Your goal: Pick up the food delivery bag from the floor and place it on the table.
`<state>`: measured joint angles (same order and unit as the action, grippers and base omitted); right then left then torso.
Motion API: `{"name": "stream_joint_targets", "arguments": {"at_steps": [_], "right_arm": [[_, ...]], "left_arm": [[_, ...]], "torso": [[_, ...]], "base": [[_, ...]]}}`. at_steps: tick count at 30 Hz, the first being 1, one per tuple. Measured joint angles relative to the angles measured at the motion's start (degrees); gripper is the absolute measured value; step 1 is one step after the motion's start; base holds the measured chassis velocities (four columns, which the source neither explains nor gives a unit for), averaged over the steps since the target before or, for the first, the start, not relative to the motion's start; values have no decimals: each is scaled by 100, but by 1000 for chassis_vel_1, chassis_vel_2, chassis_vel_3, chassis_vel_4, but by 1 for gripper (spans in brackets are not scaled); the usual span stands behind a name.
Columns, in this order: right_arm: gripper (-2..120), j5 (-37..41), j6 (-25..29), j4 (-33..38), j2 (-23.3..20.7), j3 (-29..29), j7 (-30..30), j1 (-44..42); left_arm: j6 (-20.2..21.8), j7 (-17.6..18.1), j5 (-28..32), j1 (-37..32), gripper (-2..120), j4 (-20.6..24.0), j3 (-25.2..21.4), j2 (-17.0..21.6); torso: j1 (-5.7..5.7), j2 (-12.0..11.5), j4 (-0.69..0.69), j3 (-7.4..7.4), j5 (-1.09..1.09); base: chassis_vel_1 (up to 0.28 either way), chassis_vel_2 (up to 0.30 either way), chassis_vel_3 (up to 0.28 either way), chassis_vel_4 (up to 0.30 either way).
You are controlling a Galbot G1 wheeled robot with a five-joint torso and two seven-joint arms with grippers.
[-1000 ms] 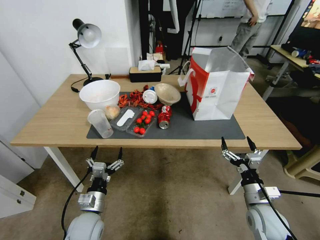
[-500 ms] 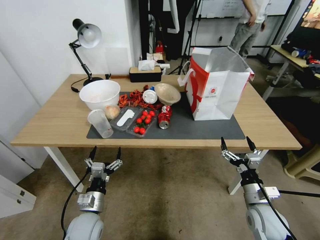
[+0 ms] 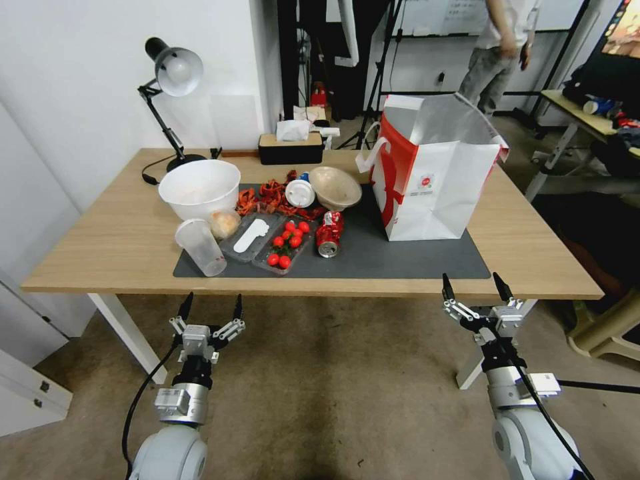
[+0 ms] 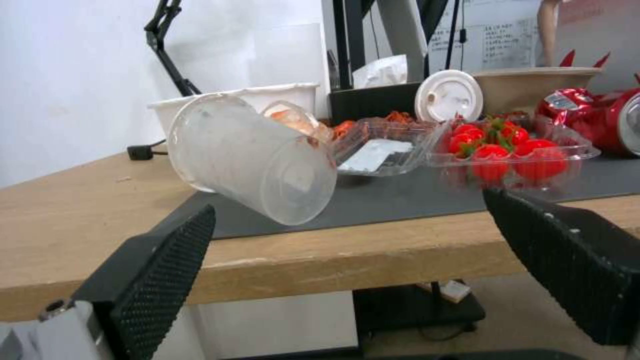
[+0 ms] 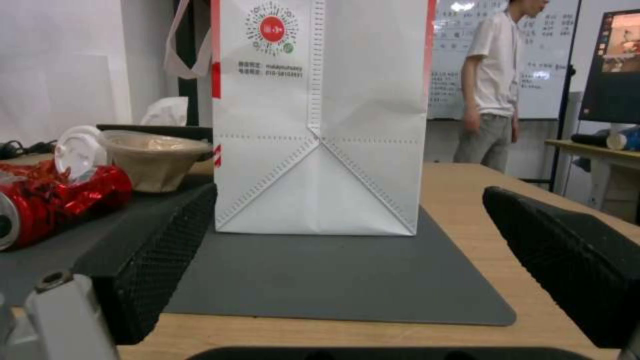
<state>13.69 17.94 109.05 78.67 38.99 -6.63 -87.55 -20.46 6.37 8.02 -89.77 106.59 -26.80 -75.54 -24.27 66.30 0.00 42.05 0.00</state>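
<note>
My right gripper [image 3: 475, 289] is released, empty, hanging just off the near edge of the surface [image 3: 93, 247]; left gripper [image 3: 211, 309] likewise spread, below the edge. Food delivery bag [image 3: 433, 177] stands upright on the dark grey mat [image 3: 400, 257], mouth open, not on the floor [image 3: 333, 393]. Judged light, thin-walled, easily crumpled; foil lining probably slick. Best hold: the white loop handle [image 3: 368, 155], or pinch the top rim.
</note>
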Motion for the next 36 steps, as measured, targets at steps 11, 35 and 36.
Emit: {"name": "stream_joint_targets", "arguments": {"at_steps": [11, 35, 36], "right_arm": [[100, 4, -4, 5, -2, 0, 3, 1], [100, 6, -7, 6, -2, 0, 4, 1], [100, 6, -7, 6, -2, 0, 4, 1]], "left_arm": [[1, -2, 1, -1, 100, 2, 0, 0], [7, -2, 1, -1, 100, 6, 1, 0], [8, -2, 1, -1, 100, 6, 0, 0]], "torso": [[0, 0, 0, 0, 0], [0, 0, 0, 0, 0], [0, 0, 0, 0, 0]], "base": [[0, 0, 0, 0], [0, 0, 0, 0], [0, 0, 0, 0]]}}
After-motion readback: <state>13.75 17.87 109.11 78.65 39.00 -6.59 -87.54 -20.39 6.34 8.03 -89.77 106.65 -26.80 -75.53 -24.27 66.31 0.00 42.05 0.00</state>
